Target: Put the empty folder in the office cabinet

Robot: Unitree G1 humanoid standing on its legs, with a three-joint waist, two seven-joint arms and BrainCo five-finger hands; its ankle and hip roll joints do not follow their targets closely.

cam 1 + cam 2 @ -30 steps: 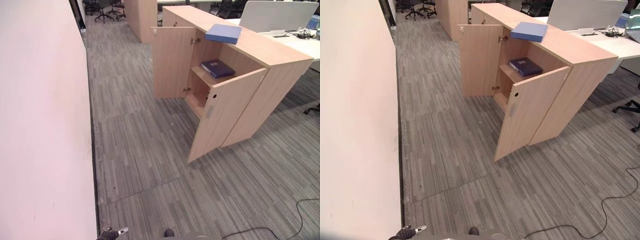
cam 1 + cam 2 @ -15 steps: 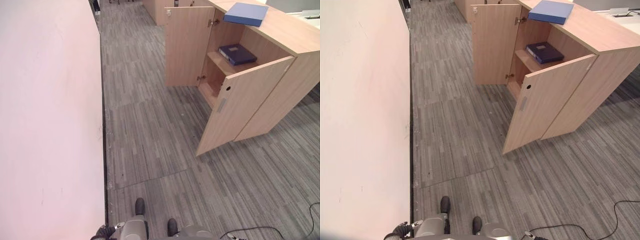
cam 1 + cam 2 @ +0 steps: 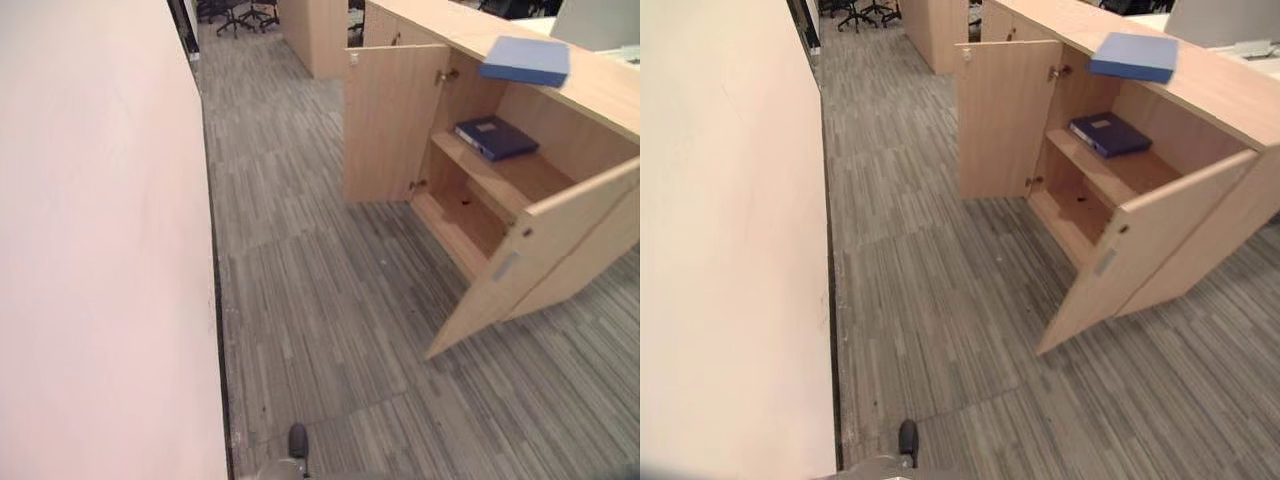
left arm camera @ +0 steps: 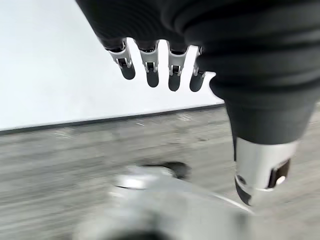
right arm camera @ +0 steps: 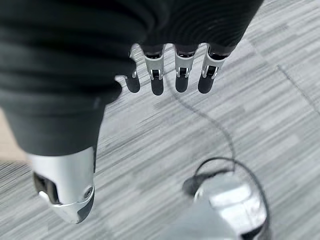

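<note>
The office cabinet [image 3: 560, 215] stands in the upper right of the frame in both eye views, a low light-wood unit with both of its doors swung open. The left door [image 3: 388, 125] stands out toward the camera near the upper middle, and the right door [image 3: 530, 258] angles out across the right side over the grey striped carpet [image 3: 330, 300]. On the cabinet's top surface, at the upper right of the frame, lies a light blue folder [image 3: 525, 60], flat, with one corner jutting over the front edge above the open compartment. Inside, on the upper shelf [image 3: 500, 175], a dark blue folder [image 3: 495, 137] lies flat, below the light blue one and apart from it; the bottom shelf [image 3: 1070, 215] sits beneath. A pale wall [image 3: 100, 250] takes up the left of the frame, and office chairs [image 3: 235, 12] show at the top, far down the aisle. In the left wrist view the left hand [image 4: 165, 55] hangs over the carpet beside the wall with its fingers [image 4: 150, 67] straight and spread apart, holding nothing. In the right wrist view the right hand [image 5: 170, 55] hangs over the carpet likewise, fingers [image 5: 156, 75] straight and apart, thumb [image 5: 65, 185] off to one side, with nothing in its grasp.
</note>
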